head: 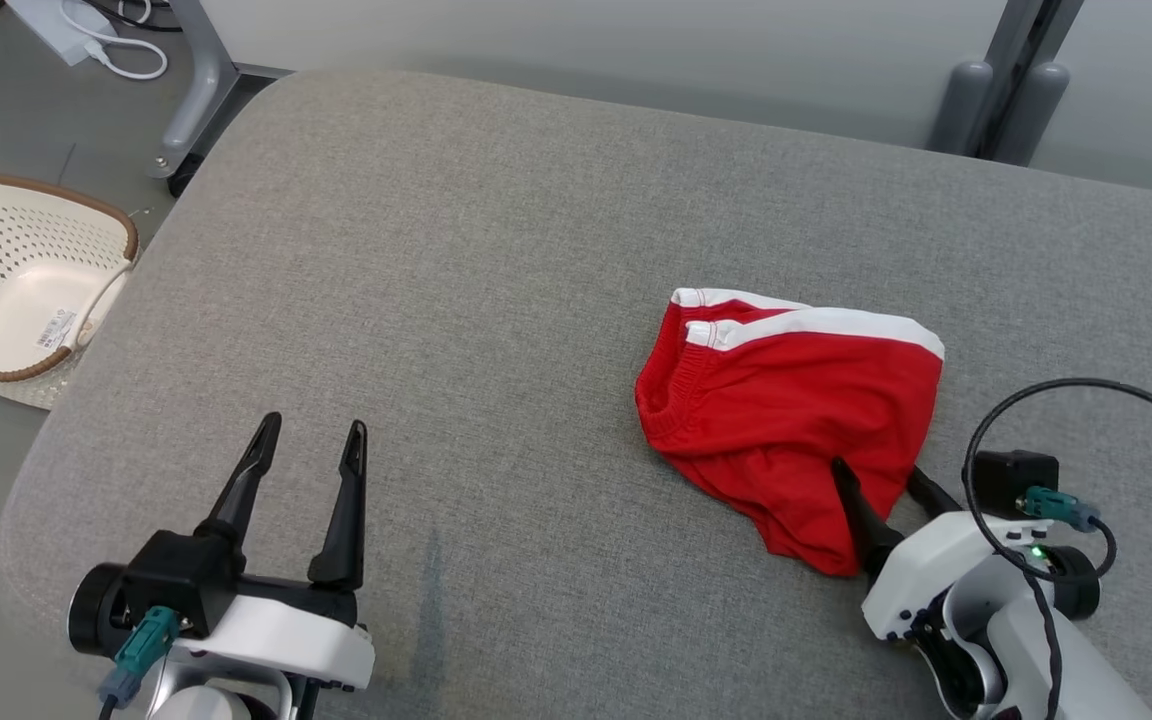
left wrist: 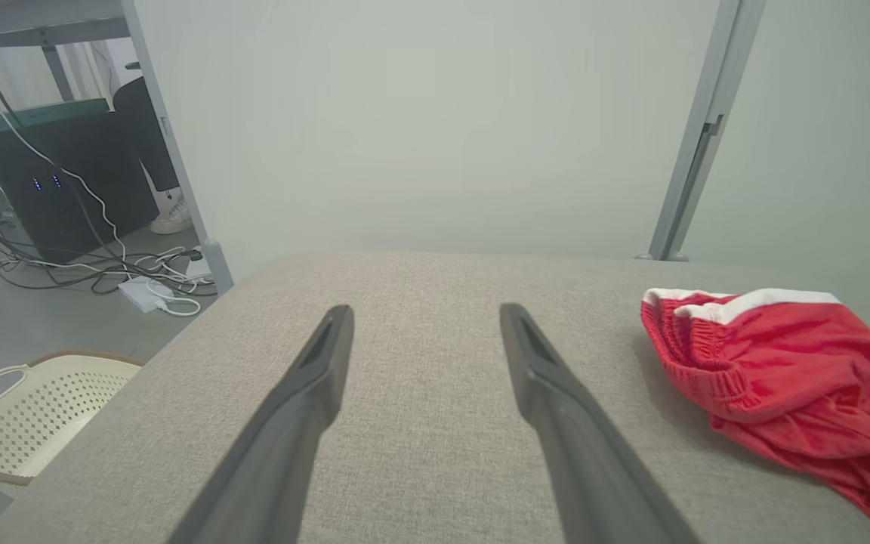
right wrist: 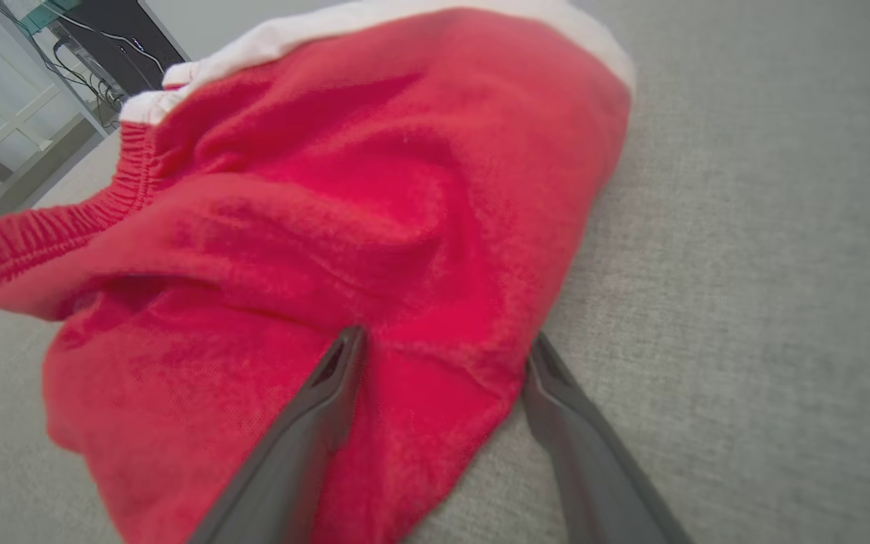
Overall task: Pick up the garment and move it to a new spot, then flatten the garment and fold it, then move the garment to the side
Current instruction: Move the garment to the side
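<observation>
1. We saw the garment (head: 796, 420) crumpled on the table (head: 496, 250), right side, red w/ white trim.
2. Right end effector (head: 876, 470) sat spread at its near edge, one finger on the cloth, not clamped.
3. Left end effector (head: 314, 424) was released too, over the table, well apart from it.

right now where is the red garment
In the head view the red garment lies crumpled on the right side of the grey table, with the open right tool at its near edge.
</observation>
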Motion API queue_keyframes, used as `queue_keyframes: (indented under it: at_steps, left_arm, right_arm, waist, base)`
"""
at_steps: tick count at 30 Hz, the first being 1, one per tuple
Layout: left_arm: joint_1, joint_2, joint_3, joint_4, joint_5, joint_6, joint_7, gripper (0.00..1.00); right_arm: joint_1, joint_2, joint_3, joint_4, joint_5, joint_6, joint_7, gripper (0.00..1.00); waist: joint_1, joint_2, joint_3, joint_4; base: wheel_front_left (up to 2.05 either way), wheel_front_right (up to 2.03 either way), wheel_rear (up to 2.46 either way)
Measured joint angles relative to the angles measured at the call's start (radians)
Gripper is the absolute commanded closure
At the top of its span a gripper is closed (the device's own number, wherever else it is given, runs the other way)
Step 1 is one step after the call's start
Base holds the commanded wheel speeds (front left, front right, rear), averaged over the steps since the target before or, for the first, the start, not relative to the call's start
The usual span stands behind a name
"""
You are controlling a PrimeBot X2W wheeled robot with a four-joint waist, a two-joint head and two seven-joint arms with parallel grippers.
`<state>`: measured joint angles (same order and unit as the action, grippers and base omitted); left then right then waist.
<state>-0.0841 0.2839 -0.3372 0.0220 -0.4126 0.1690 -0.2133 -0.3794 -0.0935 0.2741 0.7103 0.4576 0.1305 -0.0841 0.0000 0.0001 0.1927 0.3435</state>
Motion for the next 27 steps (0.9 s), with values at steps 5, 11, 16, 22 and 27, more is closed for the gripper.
queue_keyframes:
  at_steps: [5, 11, 16, 22, 27]
  left_arm:
    - [-0.009, -0.007, 0.000, 0.017, -0.001, -0.002, -0.009, 0.00]
    - [-0.022, -0.011, 0.002, 0.034, -0.002, -0.006, -0.021, 0.00]
    - [-0.021, -0.007, 0.001, 0.048, -0.003, -0.009, -0.025, 0.00]
    - [-0.002, 0.012, 0.003, 0.048, -0.003, -0.008, -0.023, 0.00]
    - [0.013, 0.027, 0.003, 0.026, -0.003, -0.003, -0.008, 0.00]
  right_arm:
    - [-0.040, 0.000, 0.036, 0.037, 0.033, -0.001, 0.002, 0.58]
    - [-0.063, -0.010, 0.106, 0.049, 0.084, -0.001, -0.012, 1.00]
    - [-0.052, -0.031, 0.169, 0.027, 0.128, -0.001, -0.032, 1.00]
    - [0.000, -0.081, 0.246, -0.024, 0.160, -0.001, -0.054, 1.00]
    - [0.042, -0.152, 0.326, -0.086, 0.158, 0.000, -0.034, 1.00]
  waist:
    - [0.0000, 0.0000, 0.010, -0.001]
    - [0.0000, 0.0000, 0.007, -0.011]
    - [0.0000, 0.0000, -0.013, -0.040]
    - [0.0000, 0.0000, -0.050, -0.104]
    - [0.0000, 0.0000, -0.076, -0.189]
  base:
    - [0.00, 0.00, 0.00]
    - [0.00, 0.00, 0.00]
    - [0.00, 0.00, 0.00]
    - [0.00, 0.00, 0.00]
    - [0.00, 0.00, 0.00]
